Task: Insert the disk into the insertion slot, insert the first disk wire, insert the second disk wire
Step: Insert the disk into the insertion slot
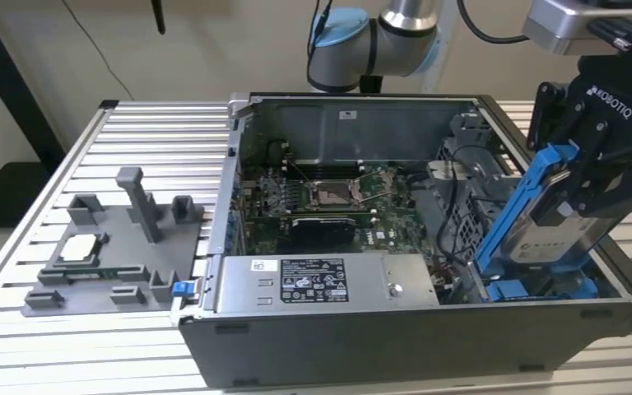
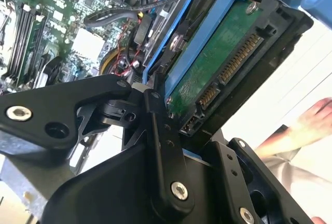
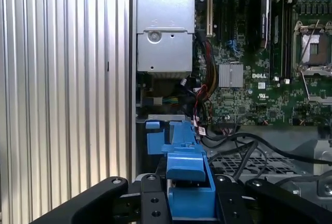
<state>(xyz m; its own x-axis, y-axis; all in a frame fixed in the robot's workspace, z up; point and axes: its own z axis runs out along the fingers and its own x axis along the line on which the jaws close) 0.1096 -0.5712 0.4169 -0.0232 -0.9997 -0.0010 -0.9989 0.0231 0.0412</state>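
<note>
Hand (image 1: 585,202) grips disk (image 1: 543,239) over the case (image 1: 404,346)

Our hand is clamped on the disk's blue frame and holds it steeply tilted inside the open computer case on the ribbed table (image 1: 118,132). We see its lower end right at the slot (image 1: 541,290) with blue trim, beside the grey power box (image 1: 316,281). We cannot tell whether they touch.

My arm (image 1: 374,39) sits high in the exterior view, elbow joint bent, w/ the wrist (image 1: 574,25) out toward that view's right. Jaws hang below the wrist, pointing down & tilted a bit, clamped on the disk (image 1: 538,234), which I hold slanted. One black finger (image 1: 550,123) sits on each side of its blue frame. In both wrist views my finger links (image 2: 162,146) (image 3: 150,203) are folded in tight vs. the frame edges.
</note>
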